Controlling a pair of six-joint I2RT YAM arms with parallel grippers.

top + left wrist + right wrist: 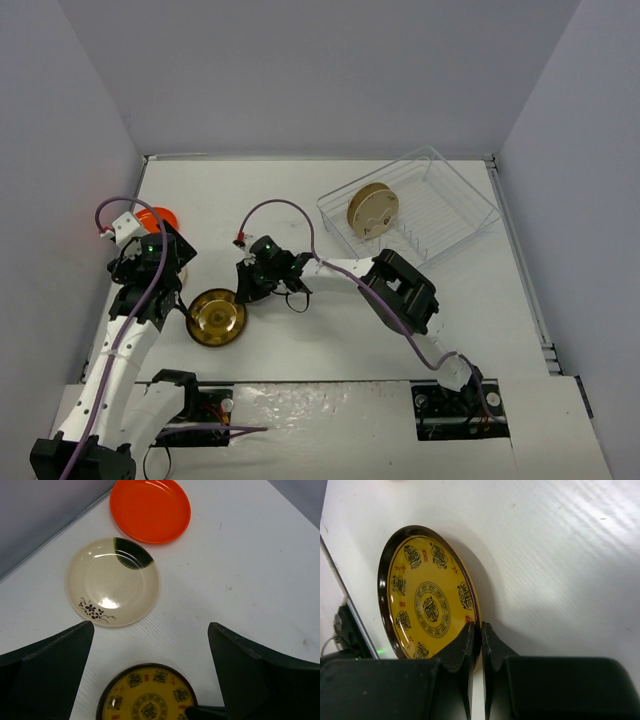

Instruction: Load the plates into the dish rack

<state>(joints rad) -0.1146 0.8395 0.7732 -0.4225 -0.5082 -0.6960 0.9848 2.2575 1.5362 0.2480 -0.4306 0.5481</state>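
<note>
Well left of the dish rack (468, 190), the yellow-centred brown plate (427, 610) was pinched at the rim by the right end effector (477, 627).

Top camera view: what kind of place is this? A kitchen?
Probably a robot test booth, not a kitchen: plain grey walls box in a white table, and two robot arms are bolted at its near edge.

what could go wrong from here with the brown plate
1. The right gripper pinches only the very rim of the brown plate, so it may slip or swing when lifted.
2. The open left gripper hangs close by that plate; the arms could bump.
3. A cream plate already stands in the dish rack; loading could knock it.
</note>
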